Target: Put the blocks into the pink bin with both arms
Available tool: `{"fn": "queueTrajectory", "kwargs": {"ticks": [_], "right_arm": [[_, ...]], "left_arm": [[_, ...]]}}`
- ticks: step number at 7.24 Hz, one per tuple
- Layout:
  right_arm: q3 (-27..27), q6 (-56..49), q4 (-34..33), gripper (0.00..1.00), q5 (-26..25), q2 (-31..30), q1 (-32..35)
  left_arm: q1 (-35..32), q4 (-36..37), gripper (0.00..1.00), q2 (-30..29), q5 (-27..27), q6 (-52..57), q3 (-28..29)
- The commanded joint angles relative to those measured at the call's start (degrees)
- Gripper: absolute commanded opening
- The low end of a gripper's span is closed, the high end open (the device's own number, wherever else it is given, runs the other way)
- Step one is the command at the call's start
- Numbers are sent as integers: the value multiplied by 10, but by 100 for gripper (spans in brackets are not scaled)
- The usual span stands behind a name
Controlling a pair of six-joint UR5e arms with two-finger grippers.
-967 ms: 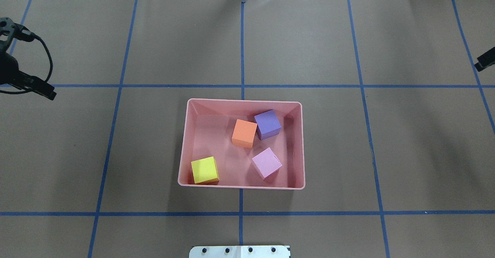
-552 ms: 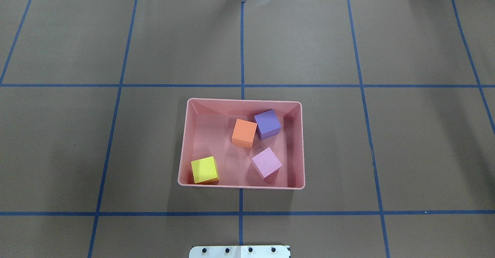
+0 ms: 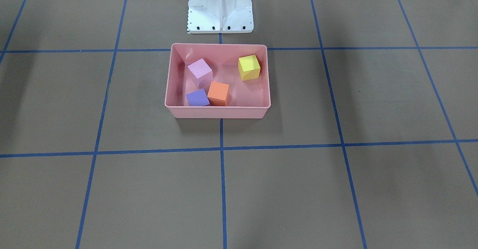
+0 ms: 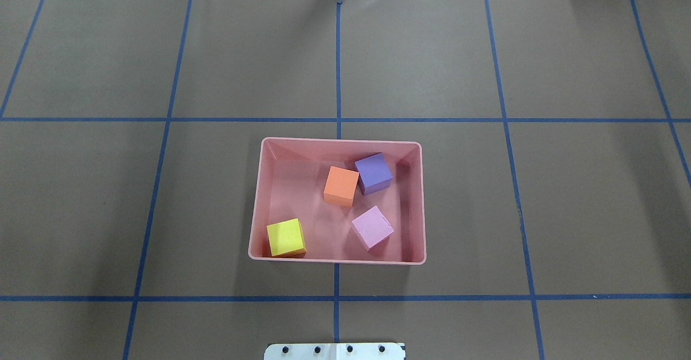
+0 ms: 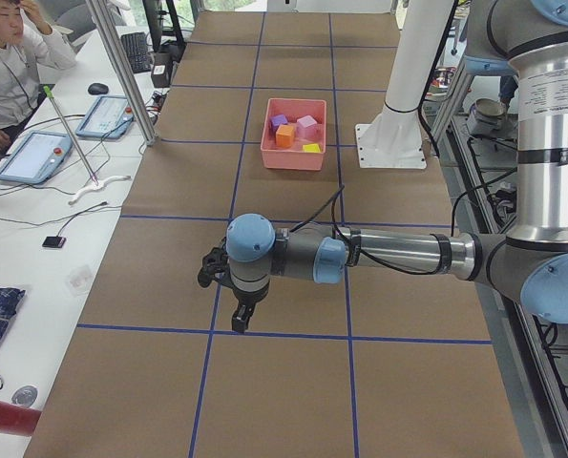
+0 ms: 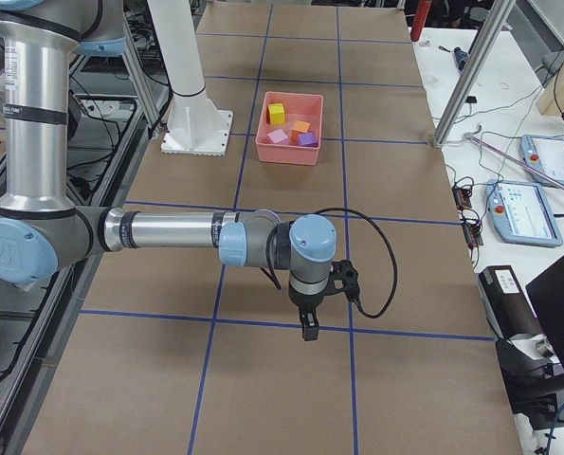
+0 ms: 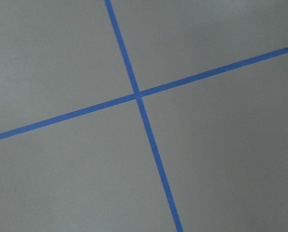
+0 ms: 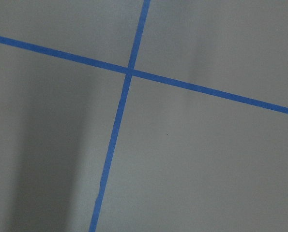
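The pink bin (image 4: 337, 140) sits at the table's middle, in front of the robot's base. All four blocks lie inside it: yellow (image 4: 285, 237), orange (image 4: 341, 185), violet-purple (image 4: 373, 173) and light pink-lilac (image 4: 372, 227). The front-facing view shows the same: bin (image 3: 218, 112), yellow (image 3: 249, 67), orange (image 3: 218, 93). My left gripper (image 5: 241, 320) shows only in the exterior left view, high over bare table far from the bin. My right gripper (image 6: 308, 327) shows only in the exterior right view, likewise far off. I cannot tell whether either is open or shut. Both wrist views show only table and blue tape.
The white base stand (image 3: 220, 6) is just behind the bin. Blue tape lines (image 4: 337, 298) grid the brown table. A side table with tablets (image 5: 35, 153) and a seated operator (image 5: 11, 57) runs along the far side. Aluminium posts (image 5: 121, 67) stand at its edge.
One second ago both grippers showed at the left and right edges of the overhead view; they have since moved outward, out of that view. The bin and blocks have not moved.
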Motion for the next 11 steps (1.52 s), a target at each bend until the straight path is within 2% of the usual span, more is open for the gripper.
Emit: {"fn": "queueTrajectory", "kwargs": {"ticks": [1,5,11], "right_arm": [[-12,66,50,100,11,1,-1],[-118,68,225,100,9,-7,-1],[-114,70,222,100,26,-8,0]], "left_arm": [[-10,-1,100,44,-42,-2,-28],[-11,-4,100,56,-39,2,-39],[-11,-6,100,63,-33,5,-40]]}}
